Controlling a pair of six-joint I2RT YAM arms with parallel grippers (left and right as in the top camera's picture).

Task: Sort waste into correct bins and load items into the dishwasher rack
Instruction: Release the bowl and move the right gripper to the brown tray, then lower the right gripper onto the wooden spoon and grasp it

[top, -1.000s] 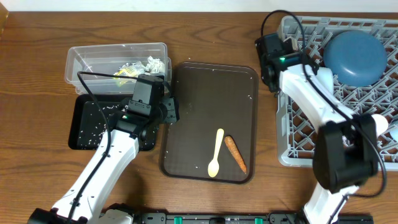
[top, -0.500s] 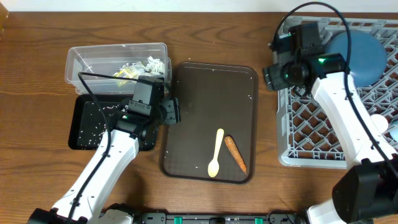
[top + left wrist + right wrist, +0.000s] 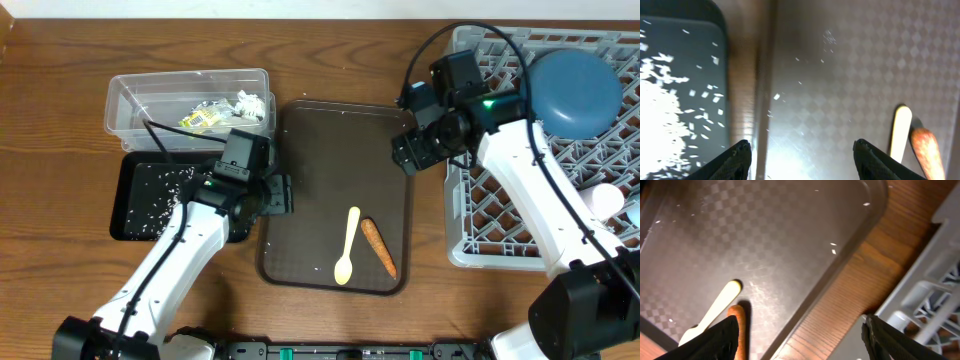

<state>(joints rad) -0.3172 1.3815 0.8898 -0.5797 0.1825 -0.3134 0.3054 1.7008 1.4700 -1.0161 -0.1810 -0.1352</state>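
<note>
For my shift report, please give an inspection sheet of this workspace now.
Surface: wooden table.
Job's things: spoon and carrot on brown serving tray; tissue and wrapper in clear tub; rice in black tray; blue dish in rack.
Clutter: stray grains on the serving tray.
Grippers: left gripper and right gripper open, empty, each over a serving tray edge.
Cables: left cable and right cable loop above the arms.
Surroundings: nothing seen.

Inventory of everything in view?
table: 1, wood, underneath
tub: 1, clear, left
tissue: some, white, in tub
wrapper: 1, yellow-green, in tub
small tray: 1, black, beside tub
rice: scattered, white, in small tray
big tray: 1, brown, centre
spoon: 1, pale yellow, on big tray
carrot: 1, orange, beside spoon
rack: 1, grey, right
dish: 1, blue, in rack
left gripper: 1, black, open, big tray's left edge
right gripper: 1, black, open, big tray's right edge
</note>
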